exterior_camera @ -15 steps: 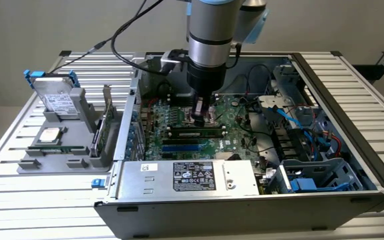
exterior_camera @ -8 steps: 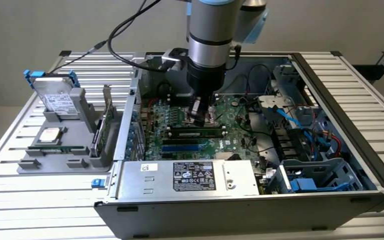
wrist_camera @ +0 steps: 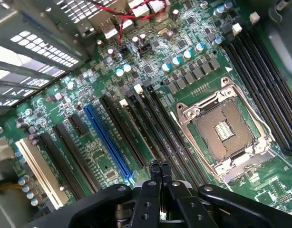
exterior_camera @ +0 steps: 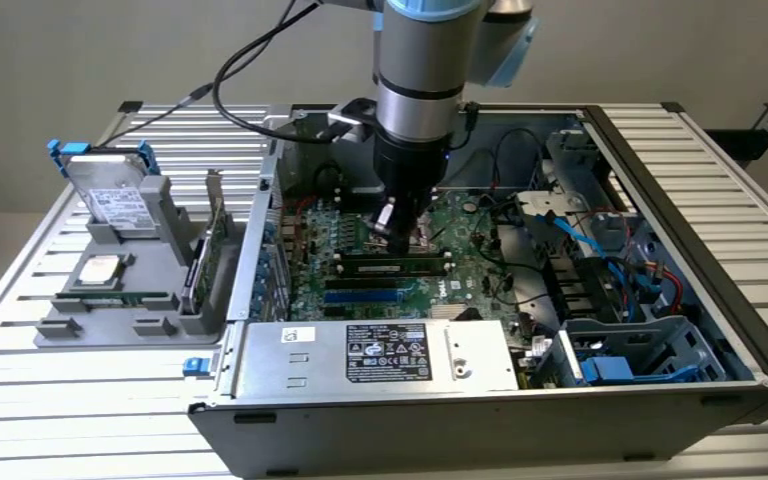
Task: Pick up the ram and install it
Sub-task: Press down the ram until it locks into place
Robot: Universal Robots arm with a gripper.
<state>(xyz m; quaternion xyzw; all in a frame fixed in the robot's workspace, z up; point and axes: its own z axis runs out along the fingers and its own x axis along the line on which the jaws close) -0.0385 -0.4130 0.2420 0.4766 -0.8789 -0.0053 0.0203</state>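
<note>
The ram (exterior_camera: 387, 266), a dark stick with a small white label, lies along a memory slot on the green motherboard (exterior_camera: 357, 245) inside the open computer case. My gripper (exterior_camera: 395, 230) hangs just above it, towards its middle. In the wrist view my gripper (wrist_camera: 160, 167) is shut, fingertips pressed together with nothing between them, over the long black memory slots (wrist_camera: 155, 118) beside the CPU socket (wrist_camera: 222, 128). From this view I cannot tell whether the fingertips touch the ram.
A silver power supply (exterior_camera: 377, 355) spans the case's front edge. Cables and drive bays (exterior_camera: 624, 300) crowd the exterior view's right. Outside the case, on the exterior view's left, a grey holder (exterior_camera: 117, 300) carries a hard drive (exterior_camera: 111, 195) and an upright card (exterior_camera: 204, 265). A blue slot (wrist_camera: 105, 142) runs beside the black ones.
</note>
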